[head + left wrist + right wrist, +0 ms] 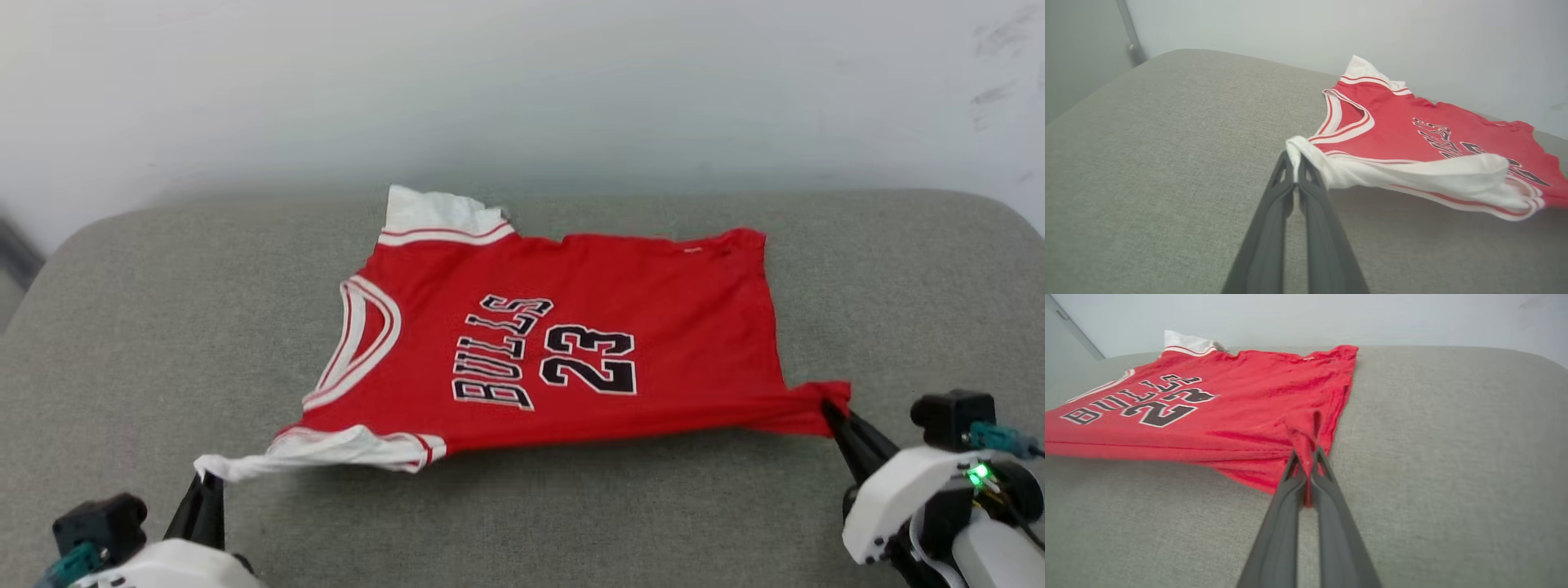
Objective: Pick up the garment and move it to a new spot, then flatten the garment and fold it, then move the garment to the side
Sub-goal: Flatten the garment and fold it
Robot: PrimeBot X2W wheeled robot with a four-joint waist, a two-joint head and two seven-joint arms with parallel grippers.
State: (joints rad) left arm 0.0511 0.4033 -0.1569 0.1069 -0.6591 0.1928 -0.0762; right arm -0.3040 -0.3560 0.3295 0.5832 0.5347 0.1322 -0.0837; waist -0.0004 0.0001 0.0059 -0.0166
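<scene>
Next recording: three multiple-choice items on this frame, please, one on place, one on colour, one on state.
1. Where does the left gripper grip the garment? A. white sleeve B. neckline C. far hem
2. The lettering is: A. gold B. black, white-outlined C. blue
3. The right gripper is: A. open B. shut on the garment's red corner C. shut on nothing
Answers: 1 A, white cloth is pinched at its tip; 2 B, plain in the head view; 3 B, red cloth bunches in its closed grip.
</scene>
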